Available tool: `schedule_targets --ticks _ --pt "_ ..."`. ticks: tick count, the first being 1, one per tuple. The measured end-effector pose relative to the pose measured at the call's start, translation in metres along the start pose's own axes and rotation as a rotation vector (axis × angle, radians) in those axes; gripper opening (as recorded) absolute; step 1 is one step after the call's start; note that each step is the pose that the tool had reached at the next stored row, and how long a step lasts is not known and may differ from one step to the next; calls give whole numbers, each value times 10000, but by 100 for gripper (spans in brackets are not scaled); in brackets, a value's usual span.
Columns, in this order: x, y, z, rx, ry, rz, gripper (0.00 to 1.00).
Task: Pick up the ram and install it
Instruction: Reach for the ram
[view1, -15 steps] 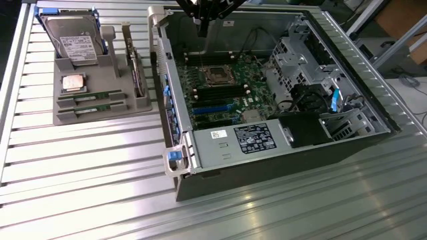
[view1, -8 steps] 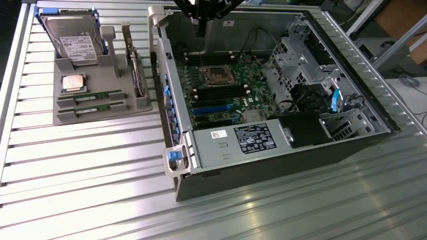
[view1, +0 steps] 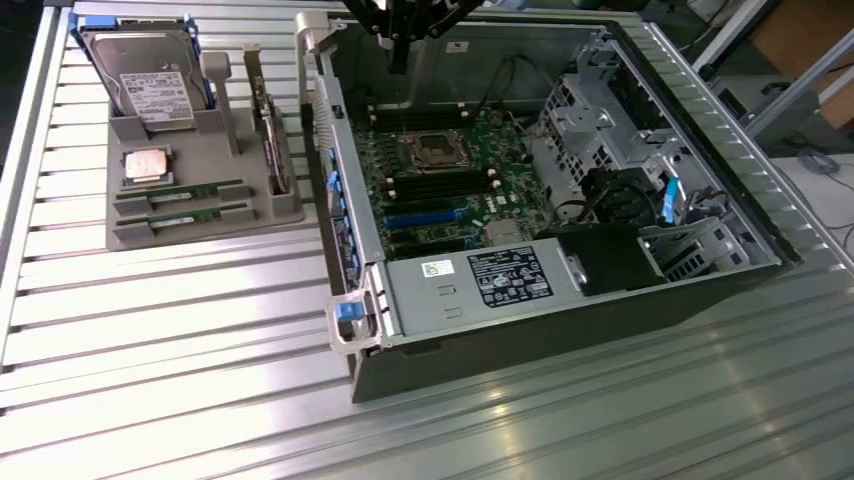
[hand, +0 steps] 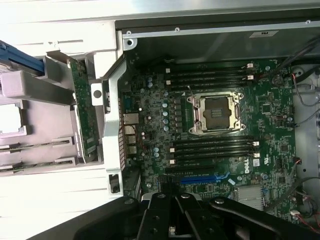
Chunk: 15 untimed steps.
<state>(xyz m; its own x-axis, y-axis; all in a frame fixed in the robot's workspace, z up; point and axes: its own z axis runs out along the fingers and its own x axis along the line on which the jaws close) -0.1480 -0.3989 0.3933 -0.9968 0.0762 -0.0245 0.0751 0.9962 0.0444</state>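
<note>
Closed hand hangs over the open computer case on a ribbed metal table.

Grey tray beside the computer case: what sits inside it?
A hard drive, a CPU chip, two ram sticks and an upright expansion card. Their undersides are hidden in slots of the tray.
</note>
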Motion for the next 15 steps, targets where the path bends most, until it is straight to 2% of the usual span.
schedule_targets --ticks 15 --pt "34 -2 -1 0 0 0 11"
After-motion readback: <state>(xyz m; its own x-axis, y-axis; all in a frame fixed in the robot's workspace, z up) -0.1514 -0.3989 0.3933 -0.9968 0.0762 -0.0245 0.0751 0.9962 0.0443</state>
